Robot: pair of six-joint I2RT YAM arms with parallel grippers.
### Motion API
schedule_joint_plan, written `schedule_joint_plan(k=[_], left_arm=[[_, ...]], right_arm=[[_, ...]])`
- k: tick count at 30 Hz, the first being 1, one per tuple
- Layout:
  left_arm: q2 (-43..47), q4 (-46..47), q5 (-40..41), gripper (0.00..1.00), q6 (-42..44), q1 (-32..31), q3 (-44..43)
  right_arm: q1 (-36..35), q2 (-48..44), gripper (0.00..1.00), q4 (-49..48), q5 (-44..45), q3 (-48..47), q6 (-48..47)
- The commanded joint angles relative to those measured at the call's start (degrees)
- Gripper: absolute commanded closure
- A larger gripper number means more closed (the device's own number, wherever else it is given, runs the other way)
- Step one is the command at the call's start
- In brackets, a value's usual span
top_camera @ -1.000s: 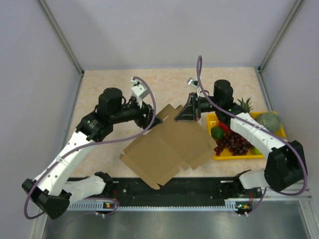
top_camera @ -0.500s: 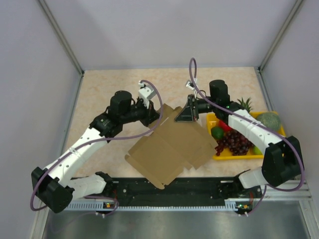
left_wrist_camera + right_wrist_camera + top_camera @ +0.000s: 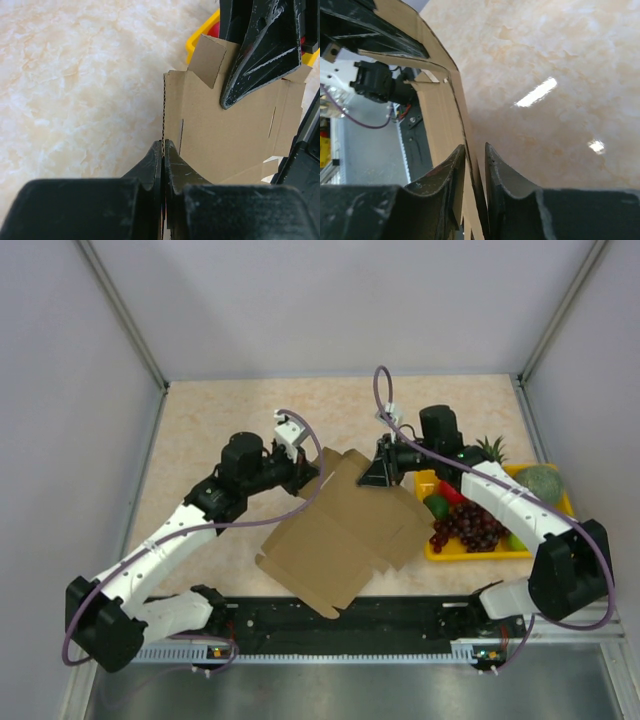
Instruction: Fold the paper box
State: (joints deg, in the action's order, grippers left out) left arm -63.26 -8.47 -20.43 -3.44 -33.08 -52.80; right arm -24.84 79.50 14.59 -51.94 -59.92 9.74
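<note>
The paper box [image 3: 345, 530] is a flat brown cardboard sheet with flaps, its far end raised off the table between the two arms. My left gripper [image 3: 308, 483] is shut on the sheet's far left edge; in the left wrist view its jaws [image 3: 163, 146] pinch the corrugated edge of the paper box [image 3: 225, 130]. My right gripper [image 3: 377, 475] stands at the far right edge. In the right wrist view its jaws [image 3: 475, 150] are slightly apart, with the paper box [image 3: 437, 115] edge between them and a gap on one side. One of its fingers [image 3: 260, 55] lies over the sheet.
A yellow fruit tray [image 3: 500, 553] sits at the right, just beside the sheet, holding dark grapes [image 3: 468, 525], a green fruit [image 3: 436, 506] and a melon [image 3: 539, 482]. Its corner [image 3: 200, 42] shows behind the cardboard. A black rail [image 3: 340, 625] runs along the near edge.
My left gripper closed onto the sheet's far left edge. My right gripper's jaws parted a little around the edge they were pinching. The sheet shifted slightly right and nearer.
</note>
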Motion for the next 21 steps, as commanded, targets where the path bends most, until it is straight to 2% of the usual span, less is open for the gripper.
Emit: schedule_joint_plan(k=[1, 4, 5, 13, 17, 21], left_arm=[[-0.36, 7.94, 1.97, 1.0, 0.02, 0.91, 0.94], [-1.33, 11.88, 2.14, 1.0, -1.3, 1.0, 2.69], [-1.6, 14.33, 2.58, 1.0, -1.91, 1.09, 3.31], [-10.11, 25.86, 5.58, 1.0, -9.73, 2.58, 5.86], [-14.07, 36.22, 6.36, 1.0, -10.0, 3.46, 9.55], [-17.68, 42.74, 2.5, 0.99, -10.36, 6.26, 11.66]], right_arm=[[0.05, -3.3, 0.81, 3.95, 7.99, -1.16, -3.93], [-1.08, -4.0, 0.9, 4.57, 13.08, -0.99, -5.6], [-1.26, -4.18, 1.0, 4.57, 14.23, -0.81, -6.3], [-6.97, -4.8, 1.0, 0.8, 33.03, 3.22, -9.47], [-7.24, -3.92, 1.0, -4.91, 36.82, 6.31, -9.47], [-7.33, -0.07, 1.0, -5.71, 37.62, 5.69, -11.67]])
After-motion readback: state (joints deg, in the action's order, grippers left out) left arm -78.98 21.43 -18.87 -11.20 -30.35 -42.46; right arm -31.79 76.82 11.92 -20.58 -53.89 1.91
